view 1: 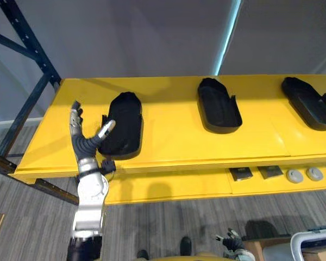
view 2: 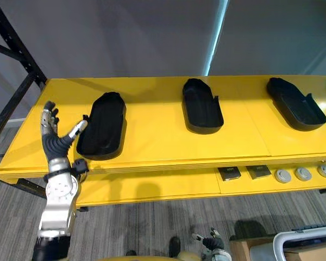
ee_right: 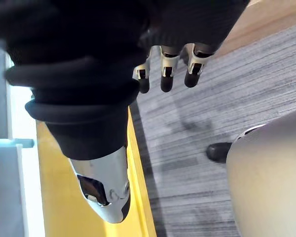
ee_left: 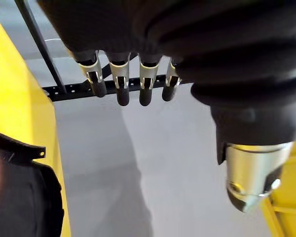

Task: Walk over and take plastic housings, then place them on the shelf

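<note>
The 2 hands match: left hand (view 1: 86,145) and right hand (ee_right: 89,64) each have silver fingers with dark tips, a rounded silver thumb and a black ribbed cover. The forearm (view 1: 89,204) is silver-grey.

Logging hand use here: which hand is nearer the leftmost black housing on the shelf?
Left. The left hand sits open beside the leftmost housing, thumb at its edge. The right hand hangs low over the floor, far from it.

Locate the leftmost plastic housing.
In the left eye view, the leftmost housing lies on the yellow shelf, beside the left hand and left of the middle housing.
</note>
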Robot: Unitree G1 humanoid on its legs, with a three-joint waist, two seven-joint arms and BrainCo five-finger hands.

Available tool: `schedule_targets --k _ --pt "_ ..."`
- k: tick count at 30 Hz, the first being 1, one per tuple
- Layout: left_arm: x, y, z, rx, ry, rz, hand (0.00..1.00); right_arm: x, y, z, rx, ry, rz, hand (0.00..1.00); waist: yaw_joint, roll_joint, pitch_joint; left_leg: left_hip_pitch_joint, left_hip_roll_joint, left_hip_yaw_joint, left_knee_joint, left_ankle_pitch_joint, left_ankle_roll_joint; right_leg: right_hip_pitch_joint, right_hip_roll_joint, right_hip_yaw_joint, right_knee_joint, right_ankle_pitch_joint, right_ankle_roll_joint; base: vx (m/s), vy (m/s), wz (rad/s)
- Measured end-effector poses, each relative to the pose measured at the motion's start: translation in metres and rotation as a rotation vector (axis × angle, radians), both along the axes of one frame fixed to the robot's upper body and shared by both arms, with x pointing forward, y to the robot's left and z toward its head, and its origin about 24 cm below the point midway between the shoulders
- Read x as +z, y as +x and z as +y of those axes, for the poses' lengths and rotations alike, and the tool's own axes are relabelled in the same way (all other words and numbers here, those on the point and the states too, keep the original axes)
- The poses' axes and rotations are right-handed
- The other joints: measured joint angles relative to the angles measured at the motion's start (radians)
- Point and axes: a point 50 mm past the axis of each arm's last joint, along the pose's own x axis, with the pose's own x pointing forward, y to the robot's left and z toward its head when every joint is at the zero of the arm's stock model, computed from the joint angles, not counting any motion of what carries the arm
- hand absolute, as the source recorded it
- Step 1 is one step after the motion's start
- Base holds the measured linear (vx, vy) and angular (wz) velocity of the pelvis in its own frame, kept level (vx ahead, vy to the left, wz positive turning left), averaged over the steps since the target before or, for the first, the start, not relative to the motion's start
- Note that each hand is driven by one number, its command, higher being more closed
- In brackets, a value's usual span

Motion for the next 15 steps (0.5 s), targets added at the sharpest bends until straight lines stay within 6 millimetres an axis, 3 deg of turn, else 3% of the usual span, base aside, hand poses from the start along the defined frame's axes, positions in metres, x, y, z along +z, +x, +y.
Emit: schedule_targets --k 2,5,9,15 --pt "-0.006 -0.009 -0.002 0.007 0.009 0.022 1.00 -0.001 -0.002 0.001 0.002 0.002 0.010 0.00 0.019 0.000 0.000 -0.001 0.008 0.000 0.012 -0.009 -0.002 0.005 0.001 0.000 0.000 -0.001 0.001 0.03 0.010 0.08" --pt "-0.025 -0.023 -0.001 0.014 0.025 0.116 1.00 -0.001 -0.002 0.003 0.027 -0.001 0.014 0.00 0.025 -0.002 0.001 -0.010 0.012 -0.003 0.047 -0.034 0.000 0.021 -0.001 -0.001 0.000 -0.010 0.011 0.01 0.028 0.08" --pt "-0.032 -0.025 -0.011 -0.042 0.030 0.158 1.00 -0.001 -0.001 0.004 0.058 -0.011 0.018 0.00 0.045 -0.007 0.002 -0.013 0.012 0.001 0.066 -0.048 0.002 0.027 -0.004 -0.001 0.000 -0.011 0.013 0.01 0.025 0.01" --pt "-0.058 -0.020 -0.021 -0.110 0.097 0.288 1.00 -0.001 0.000 0.007 0.071 -0.007 0.022 0.00 0.045 -0.017 -0.007 -0.007 0.007 0.011 0.063 -0.050 0.005 0.029 -0.010 0.000 0.000 -0.011 0.015 0.01 0.028 -0.03"
